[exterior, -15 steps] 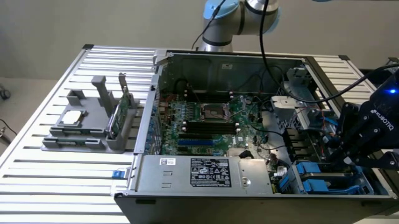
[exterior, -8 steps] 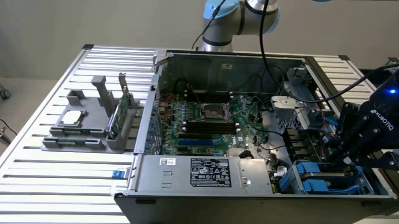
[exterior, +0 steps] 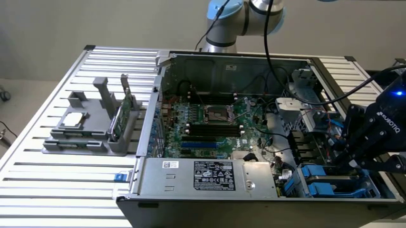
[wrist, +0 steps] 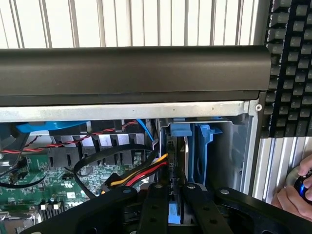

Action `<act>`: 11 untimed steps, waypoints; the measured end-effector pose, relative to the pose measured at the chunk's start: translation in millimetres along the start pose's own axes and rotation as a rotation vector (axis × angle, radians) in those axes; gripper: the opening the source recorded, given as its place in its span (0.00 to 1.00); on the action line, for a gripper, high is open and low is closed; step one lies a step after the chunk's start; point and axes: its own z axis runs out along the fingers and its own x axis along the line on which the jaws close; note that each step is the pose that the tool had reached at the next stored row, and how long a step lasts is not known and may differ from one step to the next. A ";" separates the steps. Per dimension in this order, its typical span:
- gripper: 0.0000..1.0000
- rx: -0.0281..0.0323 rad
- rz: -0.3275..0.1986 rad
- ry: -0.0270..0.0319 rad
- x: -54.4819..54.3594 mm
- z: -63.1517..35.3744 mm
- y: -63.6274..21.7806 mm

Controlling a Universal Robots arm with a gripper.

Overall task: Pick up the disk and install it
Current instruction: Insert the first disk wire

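Observation:
In the wrist view my gripper (wrist: 174, 195) reaches down into the drive bay at the corner of the open computer case (wrist: 136, 73). Its black fingers (wrist: 155, 204) stand close together on a thin upright part seen edge-on, the disk (wrist: 178, 158), with a strip of its blue carrier between them. The disk stands in a slot beside a blue bay bracket (wrist: 204, 146). In the exterior view the gripper (exterior: 356, 159) hangs over the drive cage (exterior: 323, 183) at that view's right, and the arm hides the disk.
Red, yellow and black cables (wrist: 141, 173) run right beside the slot. A person's hand (wrist: 292, 192) and a keyboard (wrist: 292, 63) lie just outside the case. On the exterior view's left, a grey stand (exterior: 89, 128) holds a green card and a small chip.

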 end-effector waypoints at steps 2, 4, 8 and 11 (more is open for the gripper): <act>0.17 0.0000 0.000 0.0008 -0.5 0.0 0.0; 0.17 0.0000 0.000 0.0020 -1.0 0.1 0.0; 0.17 0.0001 -0.001 0.0062 -2.6 0.2 0.1; 0.17 0.0002 -0.002 0.0103 -3.5 0.1 0.1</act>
